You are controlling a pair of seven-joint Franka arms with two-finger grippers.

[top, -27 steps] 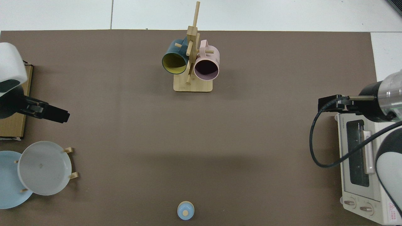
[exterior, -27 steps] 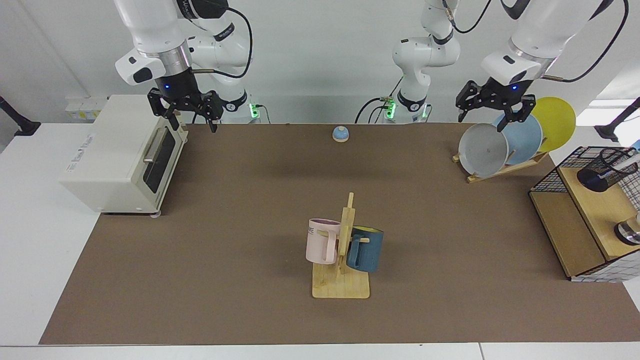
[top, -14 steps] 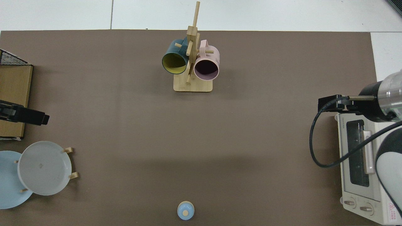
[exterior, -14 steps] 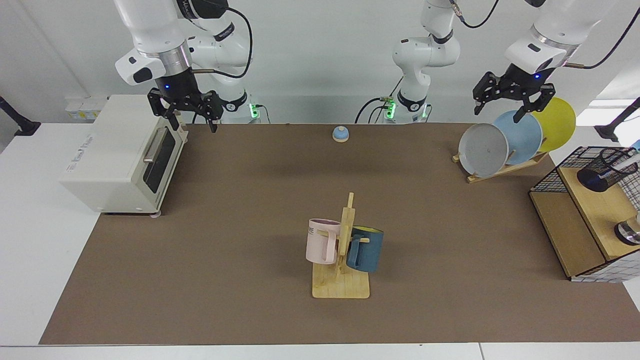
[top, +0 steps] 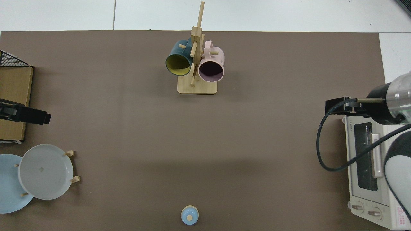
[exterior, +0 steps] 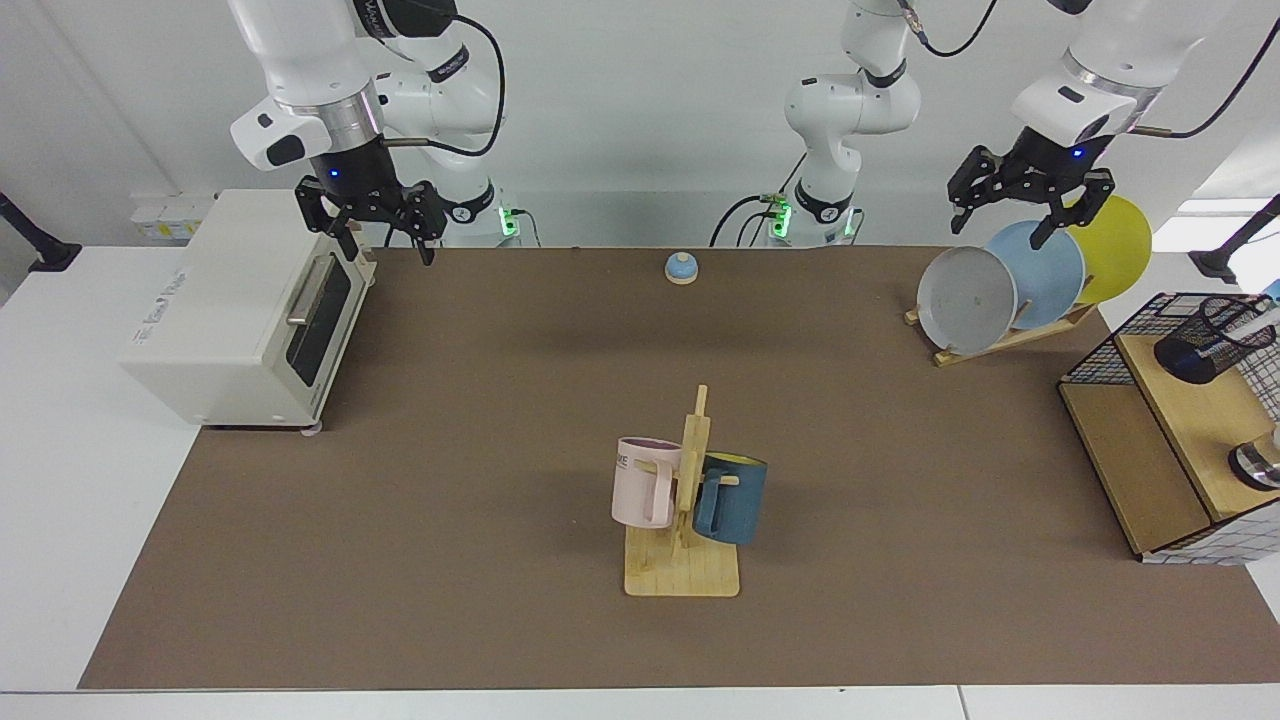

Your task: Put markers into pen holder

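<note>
The left gripper hangs with jaws spread and empty above the plate rack, at the facing view's two o'clock. At three o'clock, the small black wire-mesh pen holder stands on the wooden shelf of a black wire basket, and the slim white blue-capped marker leans inside it. The right gripper, jaws spread, waits at ten o'clock beside the white toaster oven.

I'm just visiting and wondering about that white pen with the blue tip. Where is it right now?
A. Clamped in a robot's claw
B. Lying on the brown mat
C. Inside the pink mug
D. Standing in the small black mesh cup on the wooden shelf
D: the marker leans inside the pen holder, while the left gripper and right gripper hang open and empty.
</note>
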